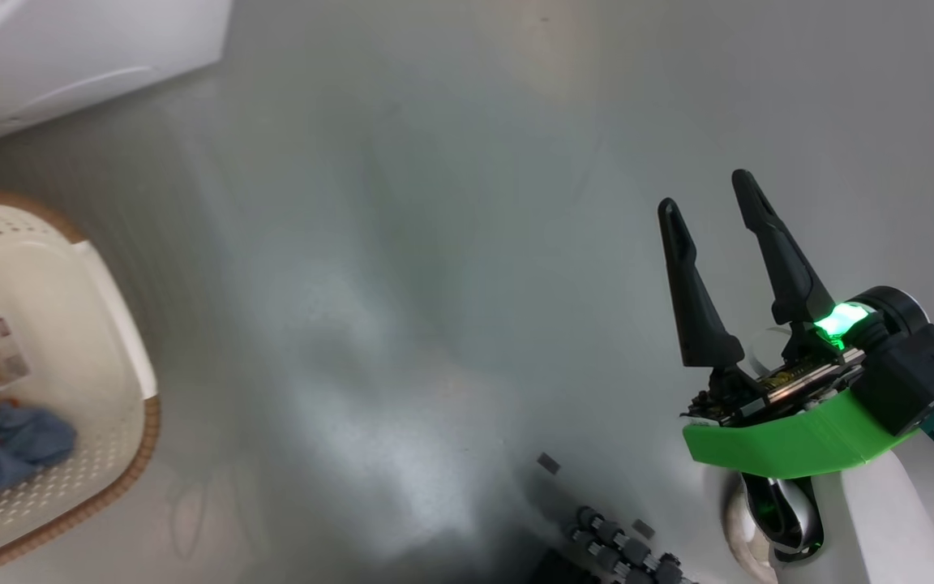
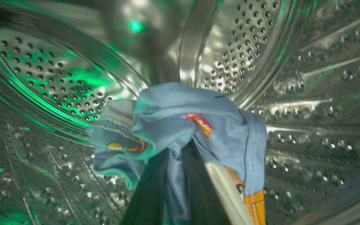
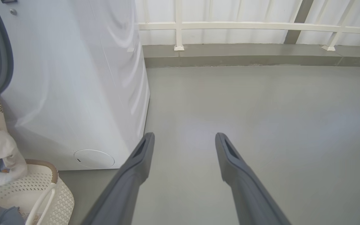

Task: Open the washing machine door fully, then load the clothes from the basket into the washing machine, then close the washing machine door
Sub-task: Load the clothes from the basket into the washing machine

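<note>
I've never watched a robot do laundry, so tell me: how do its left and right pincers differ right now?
The left pincer is shut on a blue garment; the right pincer stands open and empty. The left pincer reaches inside the steel drum; the right pincer hangs over the grey floor, outside the washing machine. Both have two long dark fingers.

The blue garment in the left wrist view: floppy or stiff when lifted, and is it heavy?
Probably floppy: the blue garment drapes in folds over the left pincer. Likely light, since it bunches small. It could cling when released.
</note>
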You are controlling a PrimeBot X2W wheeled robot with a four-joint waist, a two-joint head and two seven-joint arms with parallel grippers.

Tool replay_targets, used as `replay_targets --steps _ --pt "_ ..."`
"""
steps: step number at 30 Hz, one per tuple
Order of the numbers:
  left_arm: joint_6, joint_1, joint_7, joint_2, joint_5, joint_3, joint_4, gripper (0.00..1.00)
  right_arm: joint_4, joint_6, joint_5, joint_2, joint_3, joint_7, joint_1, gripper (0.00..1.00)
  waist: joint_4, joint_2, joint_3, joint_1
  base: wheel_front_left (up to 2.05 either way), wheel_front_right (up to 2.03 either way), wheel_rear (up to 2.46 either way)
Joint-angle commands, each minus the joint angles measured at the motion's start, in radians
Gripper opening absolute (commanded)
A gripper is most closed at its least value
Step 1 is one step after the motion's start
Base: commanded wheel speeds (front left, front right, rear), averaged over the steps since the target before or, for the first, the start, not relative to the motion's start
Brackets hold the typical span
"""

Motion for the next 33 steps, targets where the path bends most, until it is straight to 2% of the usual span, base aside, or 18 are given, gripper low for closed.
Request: replay_targets --steps 1,7,10,16,20,30,31,33 --pt "0.035 -0.053 -0.057 0.053 0.025 0.025 -0.019 0.00 -0.024 0.002 0.008 -0.005 0.021 -0.005 0.014 1.00 -0.031 -0.0001 0.027 0.0000 0.00 0.00 0.00" --pt "0.117 -0.137 -0.282 0.070 0.121 0.018 -0.004 0.00 -0.024 0.002 0.012 -0.005 0.024 -0.005 0.021 1.00 -0.038 -0.0001 0.032 0.0000 0.00 0.00 0.00" --pt "0.135 -0.157 -0.336 0.068 0.149 0.011 0.011 0.00 -0.025 0.002 0.011 -0.005 0.027 -0.005 0.021 1.00 -0.037 -0.0001 0.034 0.0000 0.00 0.00 0.00" --pt "0.090 -0.118 -0.295 0.041 0.110 0.000 0.117 0.00 -0.032 0.002 0.007 -0.005 0.017 -0.005 0.024 1.00 -0.015 -0.0001 0.038 0.0000 0.00 0.00 0.00" --pt "0.084 -0.090 -0.250 0.019 0.074 0.007 0.167 0.00 -0.034 0.002 -0.001 -0.005 0.012 -0.005 0.021 1.00 0.006 -0.0001 0.037 0.0000 0.00 0.00 0.00" --pt "0.074 -0.014 -0.183 -0.024 0.010 0.015 0.186 0.00 -0.034 0.002 -0.016 -0.005 0.000 -0.005 0.012 1.00 0.051 -0.0001 0.020 0.0000 0.00 0.00 0.00" --pt "0.075 -0.007 -0.176 -0.027 0.004 0.017 0.185 0.26 -0.034 0.002 -0.018 -0.005 -0.001 -0.005 0.011 1.00 0.055 -0.0001 0.017 0.0000 0.00 0.00 0.00" --pt "0.078 0.008 -0.174 -0.030 -0.005 0.020 0.182 1.00 -0.032 0.002 -0.021 -0.005 -0.003 -0.005 0.009 1.00 0.061 -0.0001 0.008 0.0000 0.00 0.00 0.00"
